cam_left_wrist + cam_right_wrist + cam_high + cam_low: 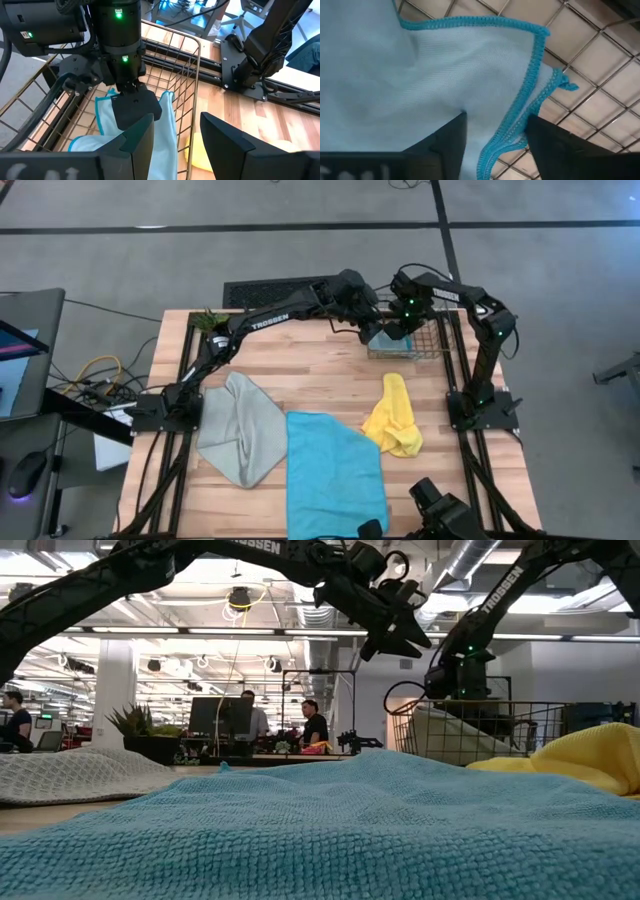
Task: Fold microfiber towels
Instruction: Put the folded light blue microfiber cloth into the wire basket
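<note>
**Four towels in sight, one in the basket**

From the left, I count four towels. The grey-green towel (240, 430) lies rumpled on the table (320, 360) near its left side. Just beside it, touching along one edge, the cyan-blue towel (333, 470) is spread fairly flat toward the near edge. To its right the yellow towel (394, 416) sits bunched and touching it. The fourth, the pale blue towel (420, 65) with a brighter blue stitched border, is inside the one wire basket (428, 345) at the far right of the table.

Two arms, both reaching to that basket. My left gripper (175, 145) hovers above the basket's rim — fingers spread apart, nothing between them. My right gripper (495, 137) is down inside the basket, its fingers parted and straddling a folded edge of the pale blue towel; the cloth lies between them, but I cannot tell whether they have pinched it yet.
</note>
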